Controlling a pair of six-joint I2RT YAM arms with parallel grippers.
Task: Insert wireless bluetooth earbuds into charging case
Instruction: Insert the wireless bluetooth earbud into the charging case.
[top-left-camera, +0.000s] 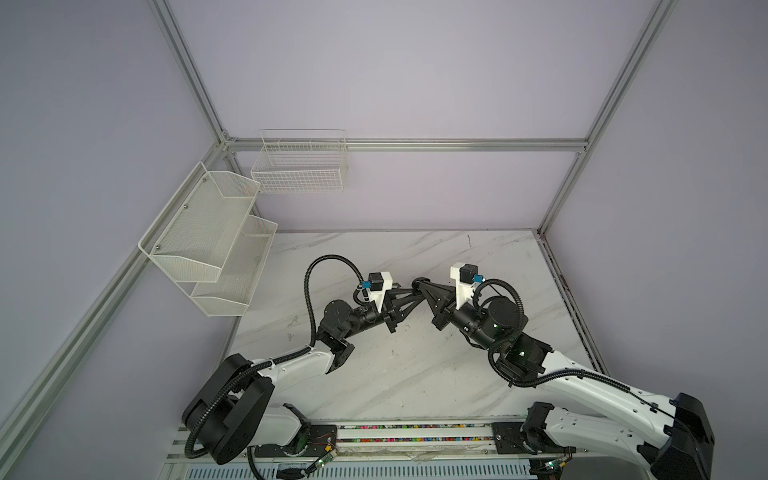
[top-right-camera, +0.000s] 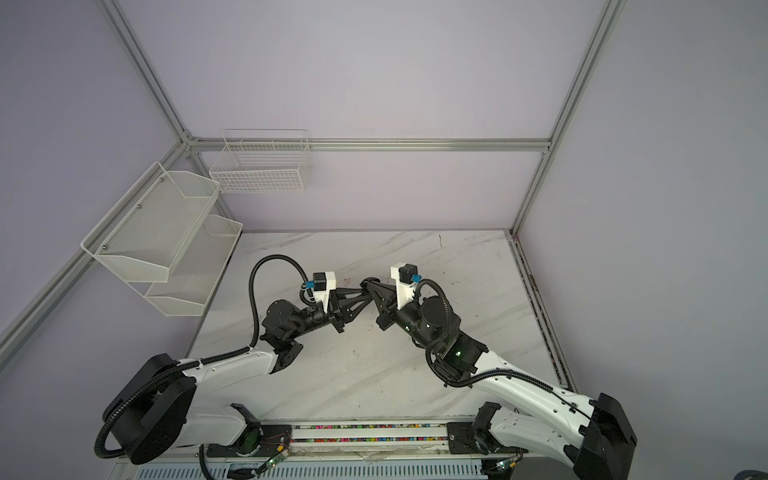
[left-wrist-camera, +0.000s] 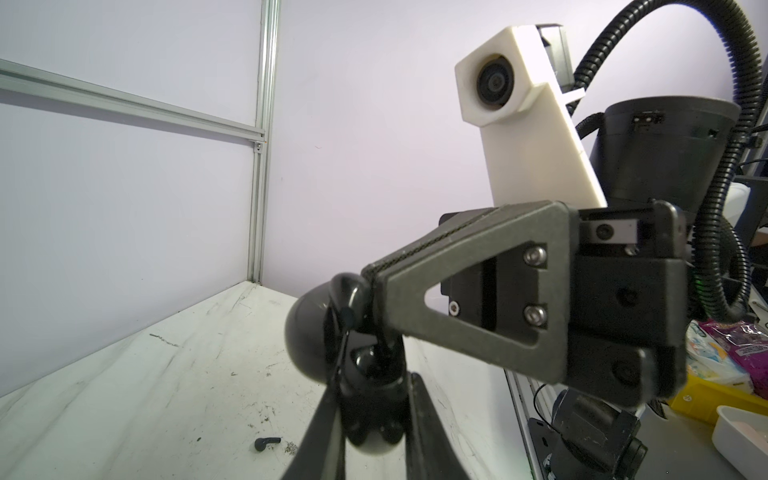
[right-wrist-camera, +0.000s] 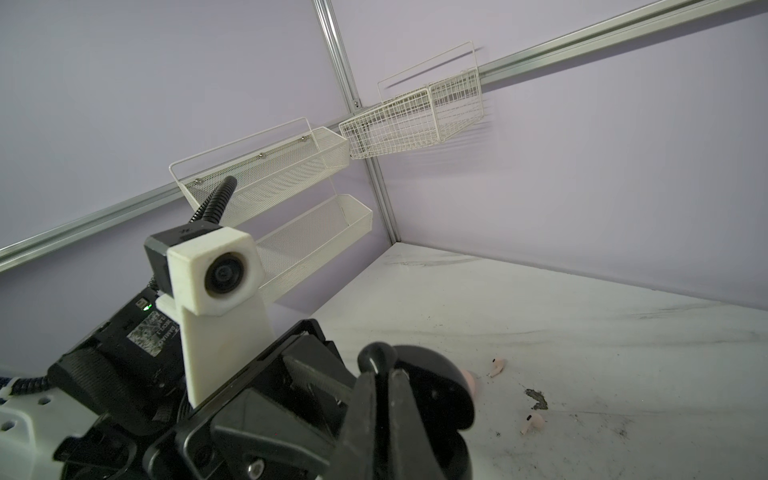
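White arms (top-left-camera: 291, 370), black ribbed cables (top-left-camera: 308, 299).

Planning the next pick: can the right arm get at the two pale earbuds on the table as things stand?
Probably not yet. The right gripper holds a black earbud at the black case, which the left gripper grips. The pale earbuds lie uncovered nearby, so once freed, likely yes.

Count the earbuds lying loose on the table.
3. One black earbud, left wrist view; two pale earbuds near each other, right wrist view. Others may be hidden.
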